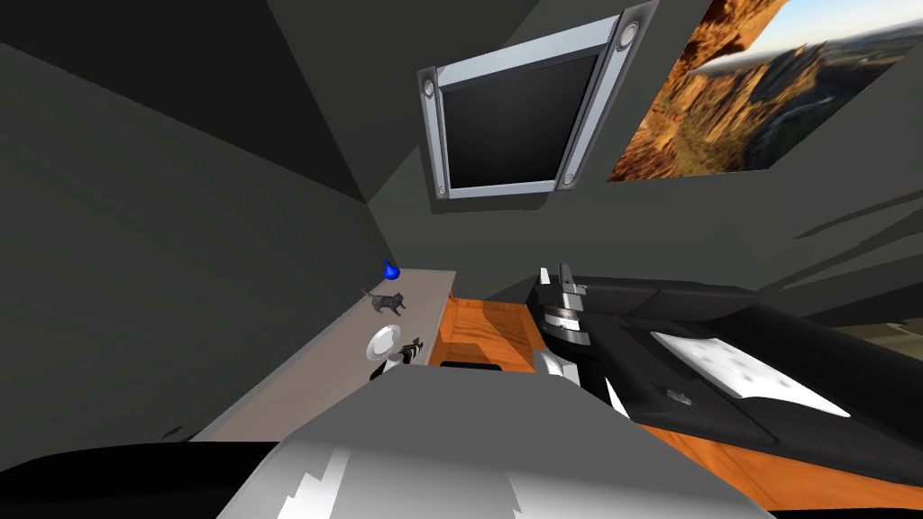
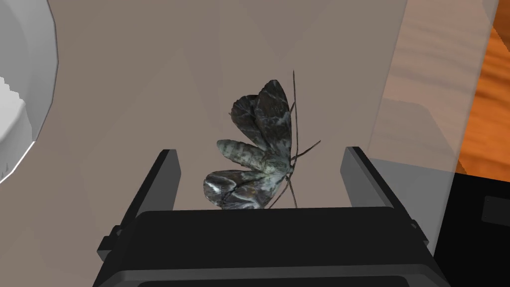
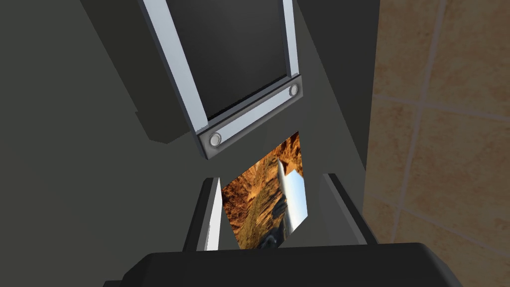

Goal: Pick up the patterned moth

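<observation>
While my L gripper (image 2: 260, 151) stands wide open, holding nothing, the moth (image 2: 256, 154) sits between its fingers (image 2: 165, 177) on the shelf (image 2: 124, 89), near a plate (image 2: 20, 74). R gripper (image 3: 270, 177) open too, empty.

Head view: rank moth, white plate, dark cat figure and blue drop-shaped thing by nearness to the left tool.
1. Moth: between the left tool's open fingers, on the shelf.
2. White plate: just beside the tool, toward the wall.
3. Dark cat figure: farther along the shelf.
4. Blue drop-shaped thing: at the shelf's far end.
</observation>
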Controlling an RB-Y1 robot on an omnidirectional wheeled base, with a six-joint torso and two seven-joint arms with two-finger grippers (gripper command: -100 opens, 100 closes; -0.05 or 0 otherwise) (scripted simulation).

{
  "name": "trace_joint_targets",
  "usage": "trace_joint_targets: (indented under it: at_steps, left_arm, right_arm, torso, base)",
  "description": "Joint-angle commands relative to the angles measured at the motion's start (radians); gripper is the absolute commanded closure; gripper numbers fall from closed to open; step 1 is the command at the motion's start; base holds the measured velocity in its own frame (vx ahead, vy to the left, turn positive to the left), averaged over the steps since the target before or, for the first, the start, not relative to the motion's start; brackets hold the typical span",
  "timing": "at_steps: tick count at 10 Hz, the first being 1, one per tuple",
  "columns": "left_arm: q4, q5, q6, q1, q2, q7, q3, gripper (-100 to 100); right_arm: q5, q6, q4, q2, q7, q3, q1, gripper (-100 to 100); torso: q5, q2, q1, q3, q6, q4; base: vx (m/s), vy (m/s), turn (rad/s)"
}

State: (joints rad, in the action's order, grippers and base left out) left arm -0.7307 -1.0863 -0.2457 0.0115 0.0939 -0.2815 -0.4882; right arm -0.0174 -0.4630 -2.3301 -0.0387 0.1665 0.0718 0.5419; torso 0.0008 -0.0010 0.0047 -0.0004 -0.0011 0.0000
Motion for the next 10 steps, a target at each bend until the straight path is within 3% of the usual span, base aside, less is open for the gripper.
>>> trace_joint_targets:
  at_steps: [1,3,4,8,9,10]
  left_arm:
    - [0.019,-0.041,0.020,-0.006,-0.007,0.039,0.007,-100]
    - [0.015,-0.034,0.019,-0.005,-0.007,0.029,0.006,-100]
    - [0.016,-0.036,0.020,-0.005,-0.007,0.033,0.006,100]
    - [0.016,-0.034,0.016,-0.005,-0.008,0.034,0.009,100]
    - [0.016,-0.034,0.016,-0.005,-0.009,0.034,0.009,0]
    - [0.024,-0.036,0.046,-0.011,-0.033,0.046,0.012,100]
  right_arm:
    - [0.000,0.000,0.000,0.000,0.000,0.000,0.000,0]
    - [0.000,0.000,0.000,0.000,0.000,0.000,0.000,0]
    - [0.000,0.000,0.000,0.000,0.000,0.000,0.000,0]
    - [0.000,0.000,0.000,0.000,0.000,0.000,0.000,0]
    - [0.000,0.000,0.000,0.000,0.000,0.000,0.000,0]
    - [0.000,0.000,0.000,0.000,0.000,0.000,0.000,0]
  torso:
    - [0.000,0.000,0.000,0.000,0.000,0.000]
    - [0.000,0.000,-0.003,0.000,0.000,0.000]
    - [-0.001,0.000,-0.005,0.000,0.000,0.000]
    - [0.000,-0.002,-0.003,-0.001,-0.001,-0.001]
    - [0.000,-0.002,-0.003,-0.002,-0.001,-0.001]
    - [0.000,-0.002,-0.003,-0.002,-0.001,-0.001]
  base:
    - [0.023,0.094,-0.005]
    - [0.009,0.025,-0.002]
    - [0.000,0.000,0.000]
    - [0.000,0.000,0.000]
    - [0.000,0.000,0.000]
    - [0.008,0.039,0.024]
